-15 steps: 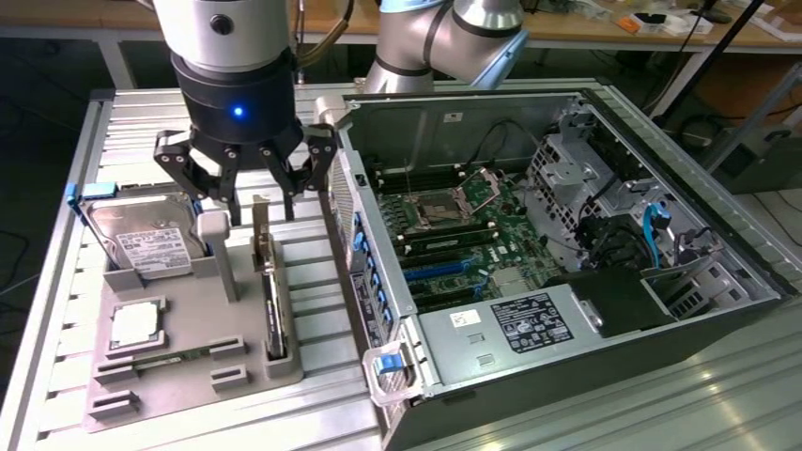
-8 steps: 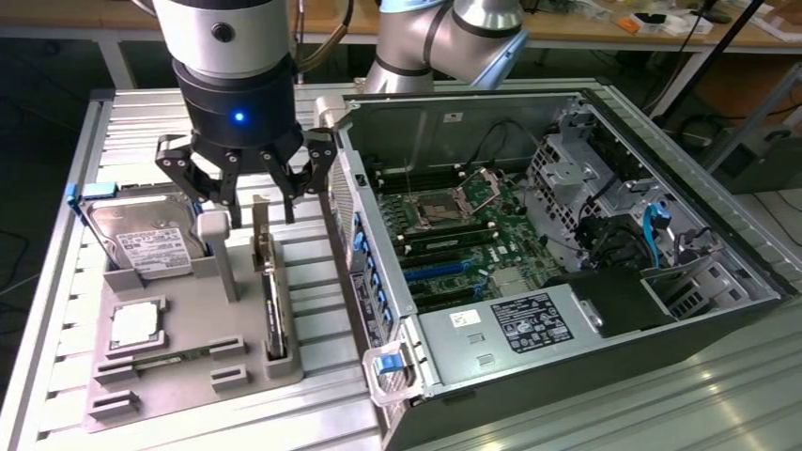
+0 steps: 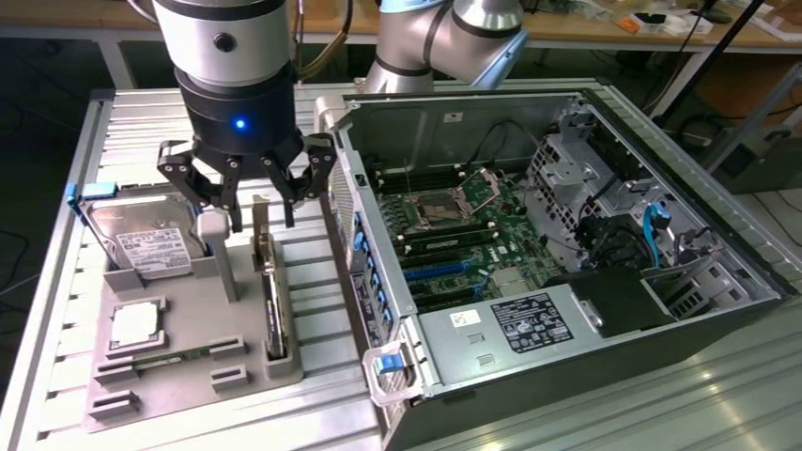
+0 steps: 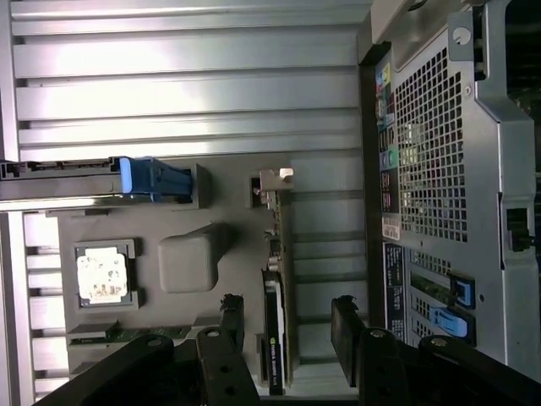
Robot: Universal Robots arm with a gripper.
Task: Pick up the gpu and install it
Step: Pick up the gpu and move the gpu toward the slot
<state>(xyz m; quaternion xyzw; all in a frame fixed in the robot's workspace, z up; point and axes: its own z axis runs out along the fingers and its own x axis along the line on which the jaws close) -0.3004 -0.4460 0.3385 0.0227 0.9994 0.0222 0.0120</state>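
Item: one robot arm over a slatted metal table (image 3: 51,310), parts fixture beside an open computer case (image 3: 701,310). Gripper (image 3: 254,214): jaws spread wide, holding nothing; it hangs above the fixture, and in the wrist view its dark fingers (image 4: 228,315) stand one on each side of the card with a gap showing on both sides. Gpu (image 3: 269,301): not installed; stands on its long edge in a slot of the grey fixture tray (image 3: 188,381), on the tray side nearest the case, with its silvery end bracket (image 4: 275,179) at the end farthest from the exterior camera, under the gripper. Hard drive (image 3: 150,242): silver, white label, leaning in a holder at the tray's far corner on the exterior view's left, with a blue piece (image 4: 152,179) at its end. Processor chip (image 3: 135,322): square, lying flat in a recess by the tray's edge on the exterior view's left. Memory stick (image 3: 169,355): narrow, green, seated in the tray just in front of the chip. Case: lies on its side on the exterior view's right, side panel off, green motherboard (image 3: 464,235) exposed, labelled power supply (image 3: 532,319) toward the near end, blue latch (image 3: 391,362) on the near corner facing the tray.
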